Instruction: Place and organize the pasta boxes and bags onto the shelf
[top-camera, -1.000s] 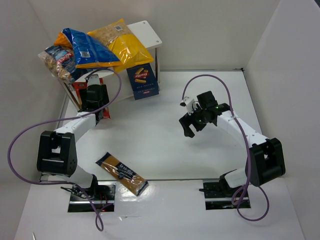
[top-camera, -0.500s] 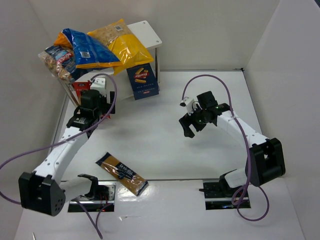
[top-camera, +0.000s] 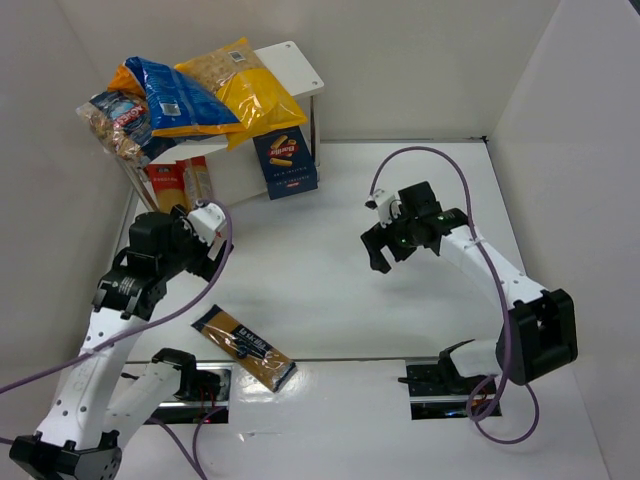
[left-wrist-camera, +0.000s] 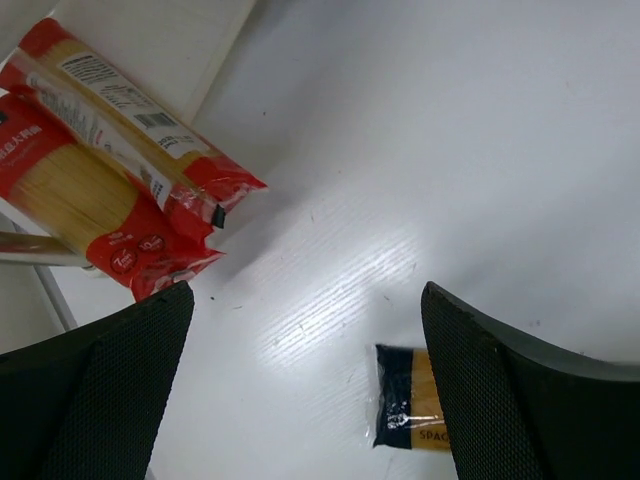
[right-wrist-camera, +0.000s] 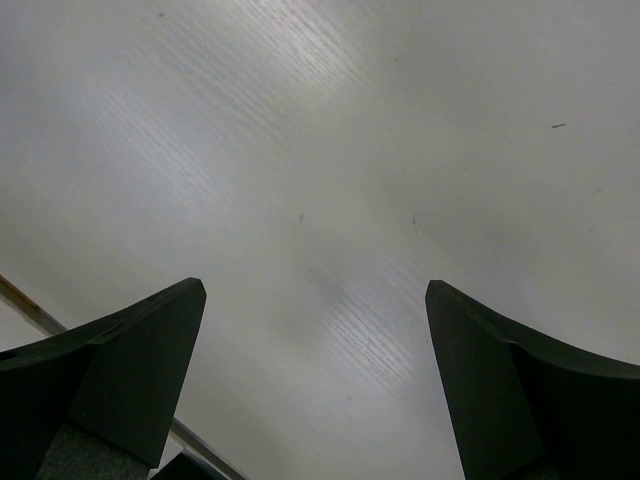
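Observation:
The white shelf (top-camera: 295, 62) stands at the back left. Yellow (top-camera: 245, 90), blue (top-camera: 175, 95) and clear (top-camera: 112, 122) pasta bags lie piled on its top board. A dark blue pasta box (top-camera: 286, 160) stands upright at its right end. Two red-edged spaghetti packets (top-camera: 180, 185) lie on the lower level and also show in the left wrist view (left-wrist-camera: 110, 165). A clear spaghetti packet with a dark label (top-camera: 243, 347) lies on the table near the front; its end shows in the left wrist view (left-wrist-camera: 405, 410). My left gripper (top-camera: 175, 250) (left-wrist-camera: 305, 300) is open and empty, between the shelf and that packet. My right gripper (top-camera: 378, 250) (right-wrist-camera: 315, 290) is open and empty over bare table.
White walls close in the table at the left, back and right. The arm bases (top-camera: 180, 385) sit at the near edge. Purple cables (top-camera: 420, 152) loop off both arms. A thin shelf leg (left-wrist-camera: 35, 245) runs beside the red packets.
My left gripper has drawn back from the shelf's lower level toward the front, leaving the red-edged packets uncovered there. The right arm has shifted only slightly.

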